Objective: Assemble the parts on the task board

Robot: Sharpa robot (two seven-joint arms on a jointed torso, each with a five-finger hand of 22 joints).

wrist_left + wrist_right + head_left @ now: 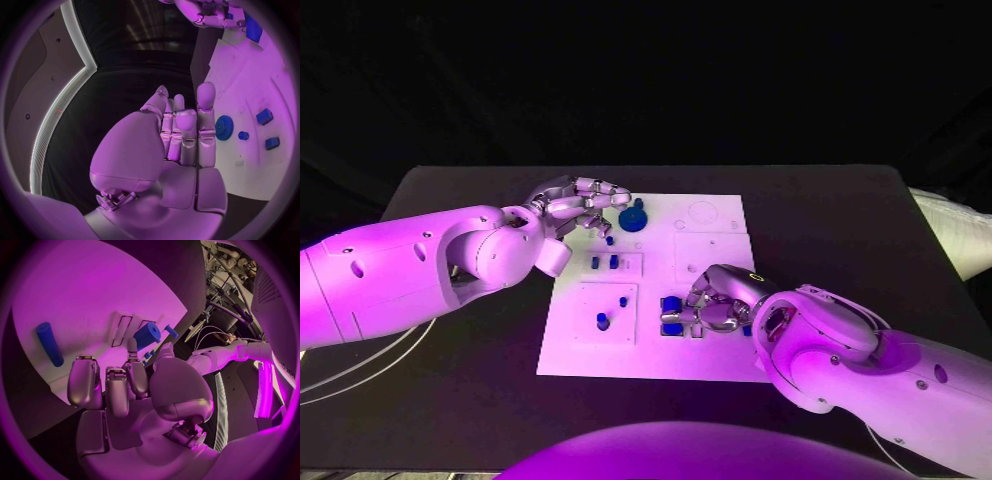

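Black table (848, 220); blue peg (49, 343) prob. flat on task board (718, 235).

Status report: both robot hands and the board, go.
Left robot hand partly open, fingers curled, beside the blue gear. Right robot hand over blue parts at the task board near edge; grip unclear. Nothing blocking.

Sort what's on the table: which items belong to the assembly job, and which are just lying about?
Job:
task board
blue gear
small blue parts
blue cylinder
left hand, holding nothing
right hand, over the blue parts at the board's near edge

Lying about:
white cables
black table
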